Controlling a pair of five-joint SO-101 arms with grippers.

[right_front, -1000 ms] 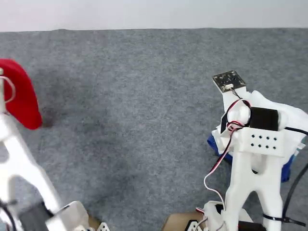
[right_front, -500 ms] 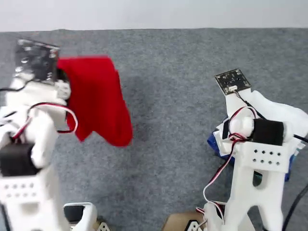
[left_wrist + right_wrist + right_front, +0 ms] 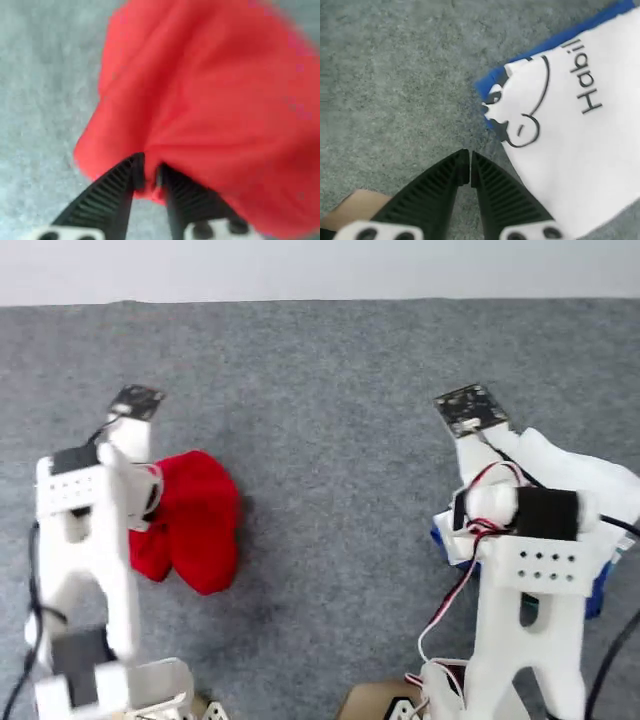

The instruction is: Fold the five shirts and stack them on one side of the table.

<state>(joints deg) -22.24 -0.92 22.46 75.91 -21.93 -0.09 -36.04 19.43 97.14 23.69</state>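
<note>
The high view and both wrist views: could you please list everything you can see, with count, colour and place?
red fabric shirt: one, red, bunched at the left side of the table, gripped by the left pincer
white fabric shirt with black print: one, white, at the right side, lying on blue fabric
blue fabric layer: one, blue, under the white shirt, its edge showing
grey felt-like table cover: one, grey, across the whole table
brown cardboard piece: one, brown, at the near edge by the right arm's base
arms: two, white, left arm and right arm
left pincer: one, black, closed on the red shirt
right pincer: one, black, closed and empty, beside the white shirt
</note>
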